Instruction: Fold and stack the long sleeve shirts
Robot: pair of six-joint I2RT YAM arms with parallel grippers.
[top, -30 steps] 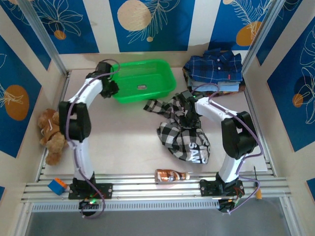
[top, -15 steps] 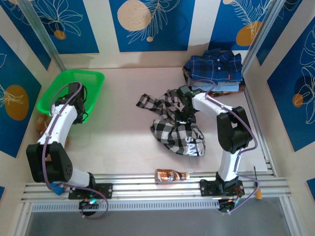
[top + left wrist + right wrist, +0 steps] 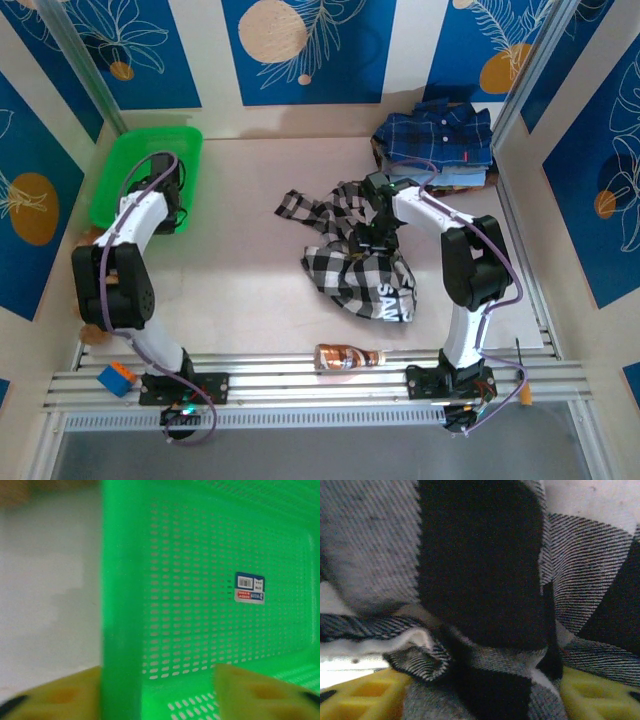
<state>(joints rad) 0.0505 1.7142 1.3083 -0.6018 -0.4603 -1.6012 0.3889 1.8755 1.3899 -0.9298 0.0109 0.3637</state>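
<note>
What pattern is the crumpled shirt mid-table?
The crumpled shirt is black-and-white checked; the top external view shows it best.

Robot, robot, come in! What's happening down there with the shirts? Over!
Left gripper open, astride green basket rim. Right gripper open over crumpled checked shirt, not folded yet. Folded stack far right; bottle at near edge.

A robotics lab test cell, not a home. A ribbed aluminium rail bed (image 3: pixel 320 380) runs along the near edge, and two white-and-black jointed robot arms (image 3: pixel 465 270) with loose purple cabling are bolted onto it. Beyond the rail bed lies a plain beige tabletop (image 3: pixel 240 280), boxed in by slanted aluminium frame posts (image 3: pixel 80 70) and printed blue-and-cream backdrop panels (image 3: pixel 310 50). Staged props sit about: a folded stack of plaid fabric shirts (image 3: pixel 435 140) far beyond the rail bed, and a small blue-and-orange toy block (image 3: pixel 116 378) at its left end.
</note>
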